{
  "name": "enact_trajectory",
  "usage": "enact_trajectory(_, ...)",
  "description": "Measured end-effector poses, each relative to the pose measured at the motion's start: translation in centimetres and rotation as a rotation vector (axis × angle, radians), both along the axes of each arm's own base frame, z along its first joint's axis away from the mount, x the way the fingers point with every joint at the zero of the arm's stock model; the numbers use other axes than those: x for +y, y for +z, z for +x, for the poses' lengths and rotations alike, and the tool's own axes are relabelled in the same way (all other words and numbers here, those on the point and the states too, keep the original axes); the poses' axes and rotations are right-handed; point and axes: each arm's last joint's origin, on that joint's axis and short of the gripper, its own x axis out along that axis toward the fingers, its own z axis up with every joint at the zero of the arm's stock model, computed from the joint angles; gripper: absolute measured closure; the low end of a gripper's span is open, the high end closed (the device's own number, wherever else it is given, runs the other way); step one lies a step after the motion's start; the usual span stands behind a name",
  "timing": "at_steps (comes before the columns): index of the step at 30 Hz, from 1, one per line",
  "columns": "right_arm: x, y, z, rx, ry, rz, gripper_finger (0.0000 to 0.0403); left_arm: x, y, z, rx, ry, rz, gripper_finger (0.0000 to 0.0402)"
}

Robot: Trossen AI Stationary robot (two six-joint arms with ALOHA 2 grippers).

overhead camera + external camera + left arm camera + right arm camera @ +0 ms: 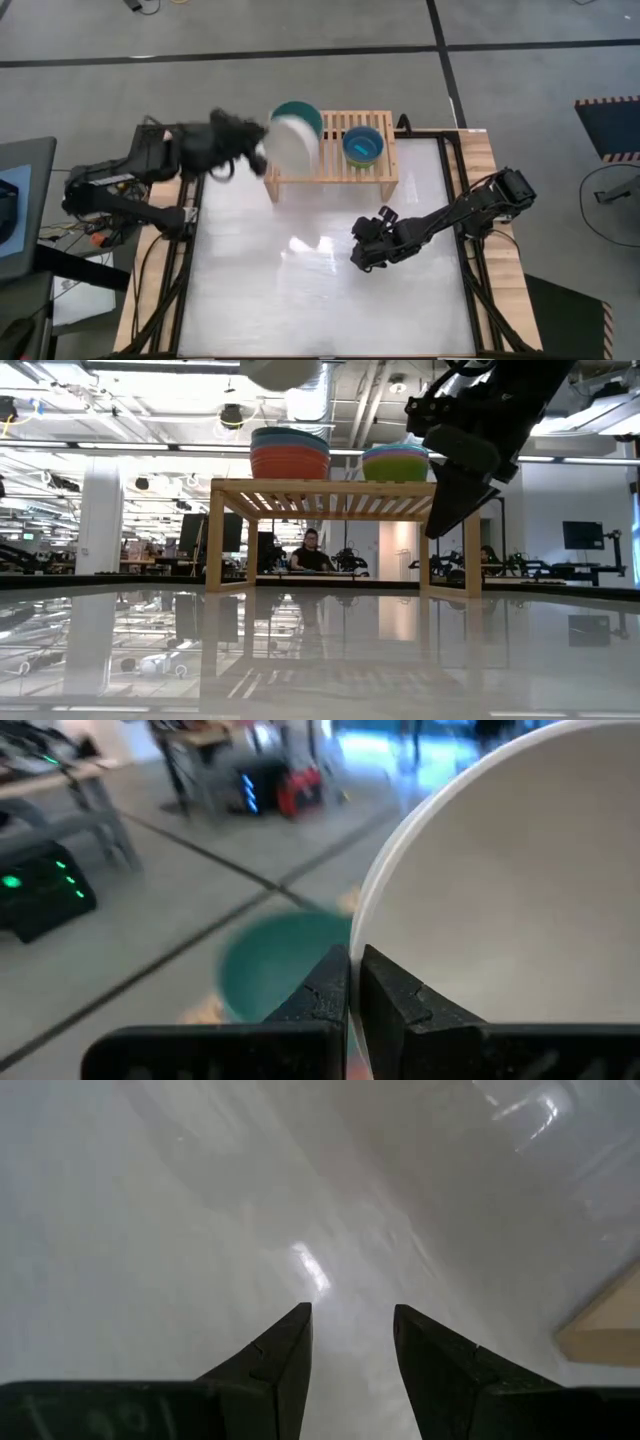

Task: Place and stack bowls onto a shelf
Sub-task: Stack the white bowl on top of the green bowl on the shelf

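My left gripper (258, 148) is shut on a cream white bowl (291, 145), held tilted on edge above the left end of the light-wood shelf (330, 170). Under it, a stack topped by a dark green bowl (300, 112) stands on the shelf top; in the low view that stack (290, 455) shows red below. A second stack with a blue bowl on top (362, 145) stands on the shelf's right half. My right gripper (362, 250) hangs open over the bare table in front of the shelf. My left gripper (355, 985) pinches the white bowl's rim (362, 935), one finger inside the bowl and one outside. It comes level from the table's left side. The bowl is lifted clear and stands tilted on edge, its opening turned sideways, above the green bowl (280, 965).
The glossy white table (300, 300) spreads in front of the shelf. The right arm (470, 440) hangs before the shelf's right leg in the low view. A corner of the shelf (600, 1330) shows in the right wrist view. A person sits far behind the table.
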Motion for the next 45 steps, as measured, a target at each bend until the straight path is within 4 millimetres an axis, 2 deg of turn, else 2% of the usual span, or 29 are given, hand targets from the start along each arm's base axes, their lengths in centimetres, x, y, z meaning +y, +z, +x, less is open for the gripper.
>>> enact_trajectory(2,0.0,0.0,0.0,0.003,0.008,-0.004,0.0235,1.7,1.4,-0.6,-0.062,0.052,0.018,0.0401)
enact_trajectory(5,-0.2,0.0,0.1,0.003,0.010,-0.008,0.0235,4.2,2.2,-0.7,-0.117,0.109,0.014,0.0401)
enact_trajectory(11,-1.1,0.0,0.4,0.004,-0.005,-0.013,0.0235,9.2,0.8,1.8,-0.079,0.105,-0.104,0.0401)
enact_trajectory(14,-1.2,0.1,0.5,0.004,-0.008,-0.014,0.0235,11.1,1.0,2.8,-0.026,0.115,-0.147,0.0401)
enact_trajectory(18,-1.1,0.0,0.4,0.009,-0.001,-0.017,0.0235,13.0,1.1,4.1,0.168,0.138,-0.203,0.0401)
enact_trajectory(23,-1.1,0.0,0.4,0.014,0.000,-0.019,0.0235,14.4,2.2,5.3,0.321,0.100,-0.266,0.0401)
enact_trajectory(29,-1.1,0.0,0.4,0.015,0.002,-0.021,0.0235,15.2,3.4,6.3,0.395,0.066,-0.319,0.0401)
enact_trajectory(38,-1.1,0.0,0.4,0.015,0.001,-0.021,0.0235,15.4,3.4,5.8,0.512,0.083,-0.406,0.0401)
enact_trajectory(45,-1.1,0.0,0.4,0.012,-0.002,-0.022,0.0235,15.7,3.5,5.5,0.509,0.122,-0.406,0.0393)
